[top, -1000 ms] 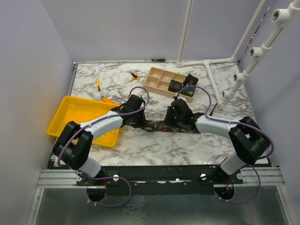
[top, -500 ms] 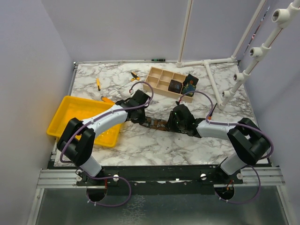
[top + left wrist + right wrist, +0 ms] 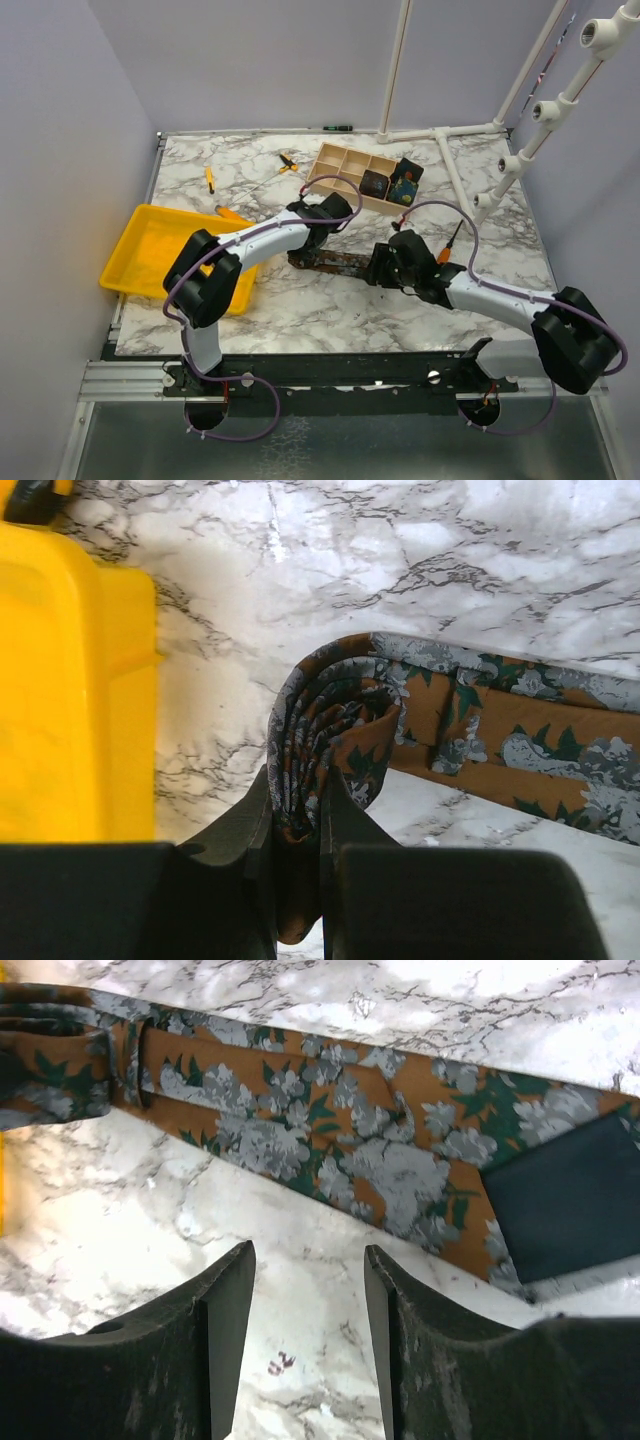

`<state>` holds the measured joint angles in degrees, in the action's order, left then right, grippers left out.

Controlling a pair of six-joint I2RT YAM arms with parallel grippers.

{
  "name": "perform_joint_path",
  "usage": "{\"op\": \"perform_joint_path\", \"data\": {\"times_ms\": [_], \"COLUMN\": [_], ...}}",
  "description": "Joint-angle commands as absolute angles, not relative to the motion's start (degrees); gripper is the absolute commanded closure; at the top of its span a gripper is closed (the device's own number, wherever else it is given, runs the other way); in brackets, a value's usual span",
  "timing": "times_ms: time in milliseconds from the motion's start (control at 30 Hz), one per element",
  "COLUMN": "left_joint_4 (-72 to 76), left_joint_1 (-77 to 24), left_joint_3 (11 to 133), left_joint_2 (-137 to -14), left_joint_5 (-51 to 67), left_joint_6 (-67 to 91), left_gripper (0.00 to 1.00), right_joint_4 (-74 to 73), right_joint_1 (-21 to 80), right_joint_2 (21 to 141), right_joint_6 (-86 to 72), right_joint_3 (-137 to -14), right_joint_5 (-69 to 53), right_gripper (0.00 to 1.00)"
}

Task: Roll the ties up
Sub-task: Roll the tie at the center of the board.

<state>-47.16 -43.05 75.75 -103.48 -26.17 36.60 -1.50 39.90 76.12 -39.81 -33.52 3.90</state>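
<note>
Tie [image 3: 335, 262]: a rust-brown strip with grey flowers and green leaves. It lies flat across the middle of the marble table [image 3: 300, 310], between the two claws. One end is wound into a small roll [image 3: 330, 720]; the rest runs straight out to the wide end [image 3: 400, 1175].
Handling: it looks soft, light and limp, not fragile. The smooth layers would likely loosen if the pinch slackens.
Where to hold: across the roll's side, squeezing all layers together; the flat tail near the roll, to keep it taut.
Left claw [image 3: 298, 820]: nearly closed, its fingers clamped on the roll from the side.
Right claw [image 3: 308, 1260]: fingers parted about halfway with nothing between them, over bare marble just beside the wide end.
Left arm: reaches forward and across, wrist bent down onto the roll.
Right arm: stretched low toward the middle.
Around: two dark rolled ties [image 3: 375, 183] sit in the wooden box [image 3: 340, 170] behind; a yellow bin [image 3: 160, 250] lies to the left.
</note>
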Motion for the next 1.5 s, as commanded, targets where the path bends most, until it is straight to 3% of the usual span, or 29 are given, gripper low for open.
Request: {"op": "perform_joint_path", "data": {"times_ms": [0,533,667,1067,1467], "left_joint_4": [-56.18,-76.55,-73.76,-64.00,-54.78], "left_joint_1": [-46.56,-56.86,-57.59,-58.10,-54.04], "left_joint_3": [80.62,104.24,106.37,102.87,91.19], "left_joint_2": [-107.52,-130.91,-133.33,-127.10,-105.19], "left_joint_5": [-37.41,-51.68,-48.69,-40.01,-30.29], "left_joint_6": [38.23,50.56,48.60,43.96,37.35], "left_gripper": [1.00,1.00,0.64,0.04,0.01], "right_joint_4": [-5.14,-8.81,-9.94,-12.73,-12.18], "right_joint_1": [39.75,39.75,39.74,39.73,39.78], "right_joint_2": [70.27,58.31,56.69,53.55,52.32], "right_joint_6": [-40.65,-41.73,-41.84,-43.01,-39.86], "right_joint_3": [-30.50,-19.78,-19.23,-19.89,-25.39], "right_joint_5": [1.24,0.26,0.77,1.95,-2.51], "right_gripper": [0.48,0.48,0.48,0.46,0.29]}}
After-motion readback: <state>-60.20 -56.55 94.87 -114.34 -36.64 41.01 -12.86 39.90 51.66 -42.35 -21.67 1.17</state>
